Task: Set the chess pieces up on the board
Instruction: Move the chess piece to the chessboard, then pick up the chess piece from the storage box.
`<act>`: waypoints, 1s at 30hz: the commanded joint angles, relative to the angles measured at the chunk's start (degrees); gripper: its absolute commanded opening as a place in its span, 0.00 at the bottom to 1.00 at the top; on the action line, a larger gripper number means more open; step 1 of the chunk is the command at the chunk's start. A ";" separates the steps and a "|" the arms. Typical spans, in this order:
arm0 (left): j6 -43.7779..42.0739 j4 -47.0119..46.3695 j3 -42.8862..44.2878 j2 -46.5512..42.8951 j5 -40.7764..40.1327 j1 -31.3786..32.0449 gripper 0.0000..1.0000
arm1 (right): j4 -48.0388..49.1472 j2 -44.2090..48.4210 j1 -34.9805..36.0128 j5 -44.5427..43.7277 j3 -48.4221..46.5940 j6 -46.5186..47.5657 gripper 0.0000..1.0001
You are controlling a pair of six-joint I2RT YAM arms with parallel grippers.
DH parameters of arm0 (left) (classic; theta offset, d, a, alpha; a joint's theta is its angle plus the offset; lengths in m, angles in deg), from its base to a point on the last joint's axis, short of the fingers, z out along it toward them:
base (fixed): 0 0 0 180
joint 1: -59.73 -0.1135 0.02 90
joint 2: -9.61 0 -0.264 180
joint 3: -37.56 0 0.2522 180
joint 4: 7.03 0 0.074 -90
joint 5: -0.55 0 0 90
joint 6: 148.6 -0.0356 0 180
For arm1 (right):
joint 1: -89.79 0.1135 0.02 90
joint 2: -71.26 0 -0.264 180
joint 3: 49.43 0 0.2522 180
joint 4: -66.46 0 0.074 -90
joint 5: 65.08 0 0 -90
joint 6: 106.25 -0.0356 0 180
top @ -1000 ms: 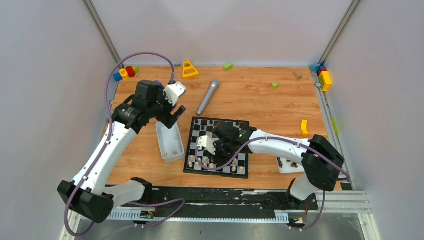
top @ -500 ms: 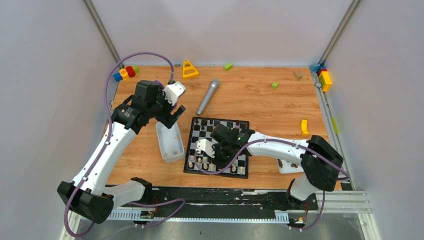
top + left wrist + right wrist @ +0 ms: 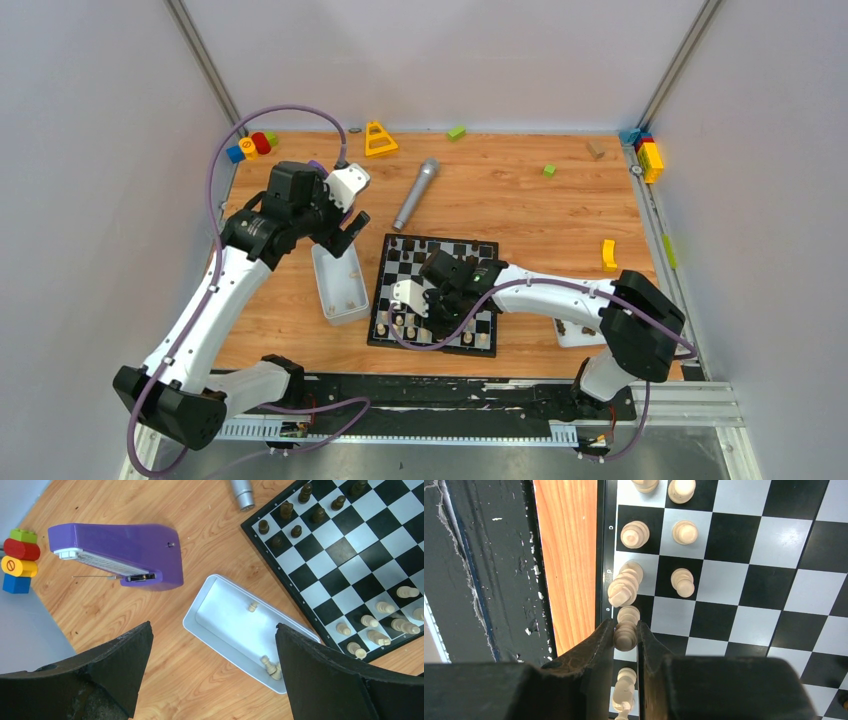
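The chessboard lies mid-table, dark pieces along its far rows and white pieces along the near edge. My right gripper is shut on a white chess piece, held over the board's near edge row beside a leaning white piece; another white piece shows lower between the fingers. In the top view the right gripper hovers over the near middle part of the board. My left gripper hangs open and holds nothing, above a white tray holding three white pawns.
A purple stapler lies beyond the tray, and a grey microphone-like cylinder beyond the board. A second tray sits right of the board. Toy blocks, a yellow triangle and small bricks line the far edge.
The right gripper has slid a little left and toward the board's near edge with the white piece in it. The left arm has barely moved.
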 commanded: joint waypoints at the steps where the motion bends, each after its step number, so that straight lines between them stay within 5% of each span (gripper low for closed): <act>1: 0.20 -1.25 -0.68 -1.62 -0.11 -0.51 1.00 | 1.57 -0.12 0.44 -1.46 0.03 0.50 0.24; 4: -0.40 -1.42 -1.73 -1.77 -0.63 -0.51 1.00 | 1.56 1.77 0.44 -2.20 -0.09 0.53 0.43; 10: -3.24 -2.95 -5.29 -1.80 -3.19 -0.51 1.00 | 0.83 7.10 -0.22 -1.55 -1.28 1.29 0.59; 21: -13.59 -5.27 -16.31 4.70 -3.50 -0.51 1.00 | 1.62 16.03 -13.37 4.35 -3.41 0.46 0.60; 30: -27.41 -20.09 -26.37 9.71 3.58 -0.51 0.94 | 4.90 16.95 -19.82 7.36 0.81 -1.55 0.59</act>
